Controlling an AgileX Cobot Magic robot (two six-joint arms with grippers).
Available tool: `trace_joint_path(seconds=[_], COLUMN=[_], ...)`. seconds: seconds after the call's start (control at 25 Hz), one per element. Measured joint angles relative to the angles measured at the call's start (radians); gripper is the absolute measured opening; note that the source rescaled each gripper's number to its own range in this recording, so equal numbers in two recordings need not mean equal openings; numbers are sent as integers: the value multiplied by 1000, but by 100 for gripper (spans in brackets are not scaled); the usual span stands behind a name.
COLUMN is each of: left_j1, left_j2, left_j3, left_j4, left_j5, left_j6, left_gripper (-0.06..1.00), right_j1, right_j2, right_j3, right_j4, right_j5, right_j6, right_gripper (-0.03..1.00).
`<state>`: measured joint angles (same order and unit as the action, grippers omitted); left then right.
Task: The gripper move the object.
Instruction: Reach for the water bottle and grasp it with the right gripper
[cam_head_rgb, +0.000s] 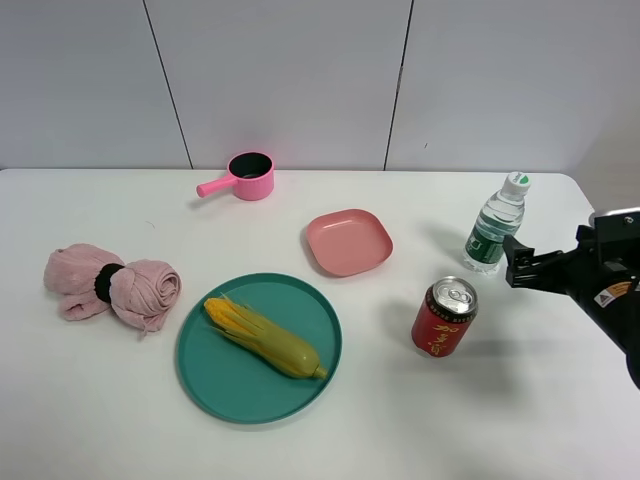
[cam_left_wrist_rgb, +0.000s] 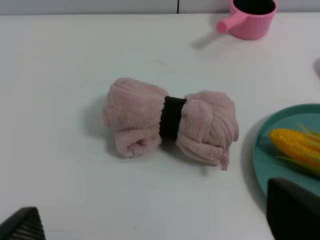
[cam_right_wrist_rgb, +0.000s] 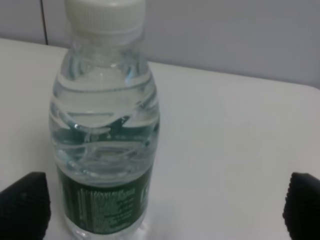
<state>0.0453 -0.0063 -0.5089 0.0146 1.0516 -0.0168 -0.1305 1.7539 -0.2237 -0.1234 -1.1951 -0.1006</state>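
Clear bottle upright, cap up, axis vert.

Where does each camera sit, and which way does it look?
Exterior high: up high, looking down over the table toward the wall; the right gripper shows.
Left wrist: on the left arm, facing the pink towel; the left gripper shows, open.
Right wrist: on the right arm, close to the water bottle; the right gripper shows, open.
Shared: exterior high and right wrist both see the water bottle.
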Motion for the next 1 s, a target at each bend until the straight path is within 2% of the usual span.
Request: trace_joint_path(seconds=[0.28,0.56,1.0], left_j1=[0,0,0], left_j2=[0,0,0], left_j3=[0,0,0], left_j4=[0,0,0], left_j5=[0,0,0], left_j6=[0,0,0], left_gripper=[100,100,100], right_j1=[0,0,0], right_j2=[129,150,175], right_j3=[-23,-103,-176], right_j4=[1,-3,-85], right_j5=[-5,-6,-7], right_j6=[0,3,58], right_gripper=[100,100,99])
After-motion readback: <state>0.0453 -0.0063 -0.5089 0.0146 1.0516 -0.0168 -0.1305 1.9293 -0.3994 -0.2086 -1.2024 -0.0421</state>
